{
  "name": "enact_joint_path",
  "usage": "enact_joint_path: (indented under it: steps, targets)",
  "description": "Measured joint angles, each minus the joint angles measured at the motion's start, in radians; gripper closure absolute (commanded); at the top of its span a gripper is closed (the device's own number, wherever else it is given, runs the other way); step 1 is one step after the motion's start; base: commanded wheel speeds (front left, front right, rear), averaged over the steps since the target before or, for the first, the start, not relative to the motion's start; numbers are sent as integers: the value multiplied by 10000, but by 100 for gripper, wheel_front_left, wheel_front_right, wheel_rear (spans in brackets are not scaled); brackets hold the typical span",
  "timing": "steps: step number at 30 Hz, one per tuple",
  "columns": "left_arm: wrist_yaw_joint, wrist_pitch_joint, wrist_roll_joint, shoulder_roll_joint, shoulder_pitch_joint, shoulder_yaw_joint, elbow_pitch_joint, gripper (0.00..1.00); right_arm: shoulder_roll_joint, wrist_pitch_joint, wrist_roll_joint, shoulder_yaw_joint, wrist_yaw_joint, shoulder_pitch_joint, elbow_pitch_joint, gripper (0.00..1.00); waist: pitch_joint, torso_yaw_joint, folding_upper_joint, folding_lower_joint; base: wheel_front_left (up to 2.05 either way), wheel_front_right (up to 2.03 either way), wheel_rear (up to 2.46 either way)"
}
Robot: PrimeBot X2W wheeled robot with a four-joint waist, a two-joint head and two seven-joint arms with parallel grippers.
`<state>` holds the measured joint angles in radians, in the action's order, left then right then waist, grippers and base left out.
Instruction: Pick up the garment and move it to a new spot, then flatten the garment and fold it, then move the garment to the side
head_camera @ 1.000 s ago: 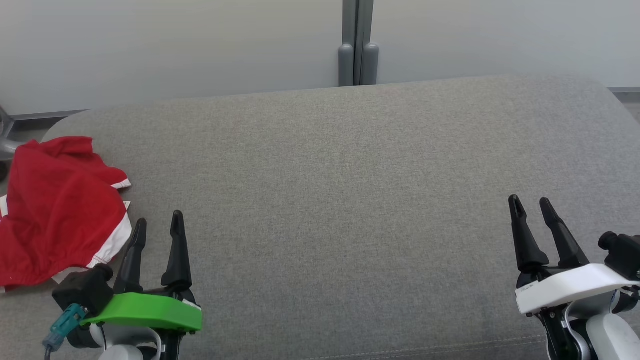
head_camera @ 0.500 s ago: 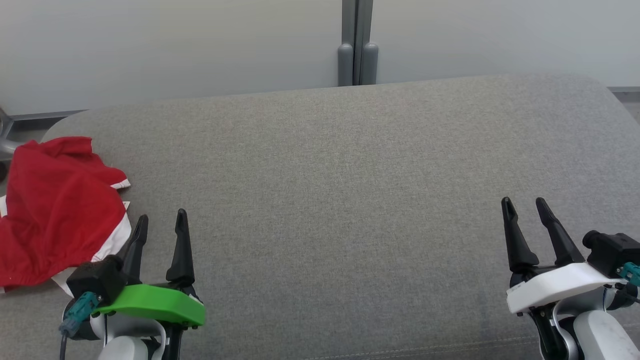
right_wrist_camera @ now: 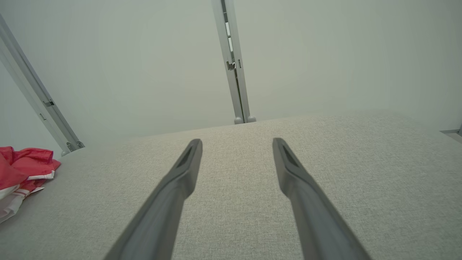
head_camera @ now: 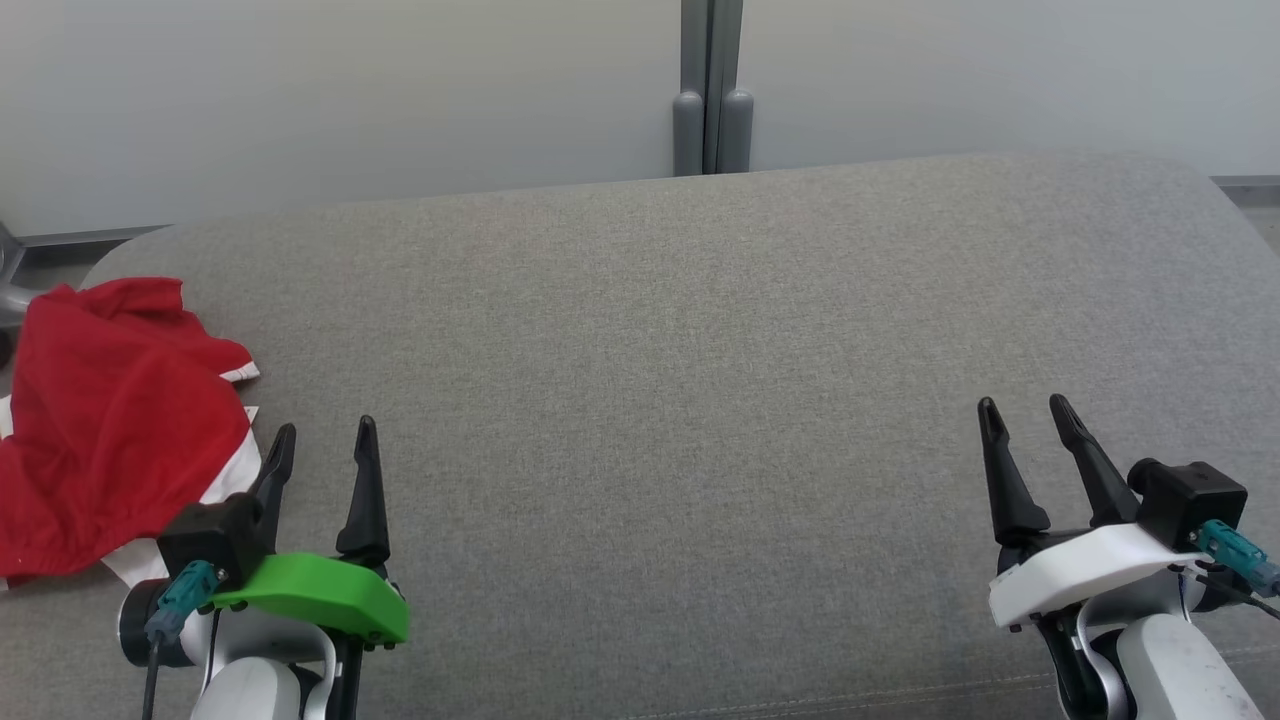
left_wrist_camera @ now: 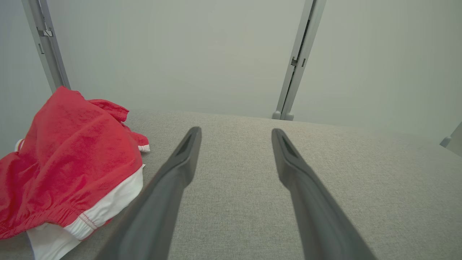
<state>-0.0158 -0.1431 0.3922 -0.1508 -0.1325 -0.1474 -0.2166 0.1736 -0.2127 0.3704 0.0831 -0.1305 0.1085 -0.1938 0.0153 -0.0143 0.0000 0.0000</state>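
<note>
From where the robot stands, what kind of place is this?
Probably a lab or test booth, not a home. Plain pale partition panels joined by a grey metal post stand behind a grey fabric-covered surface, and one crumpled red and white garment lies at its left end.

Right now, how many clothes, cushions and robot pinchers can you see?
Clothes: 1, the red and white garment
Cushions: 1, the grey cushion
Pairs of jaws: 2, left and right, both open
Total: 4
</note>
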Motion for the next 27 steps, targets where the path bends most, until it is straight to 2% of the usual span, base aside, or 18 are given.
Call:
enact_joint_path:
  steps: [27]
  targets:
    - [-343,203,-1152,-96,-328,81,-623,0,-328,-65,-1580,-132,0,459,-748,0,51,-86,0,0,0,0,0]
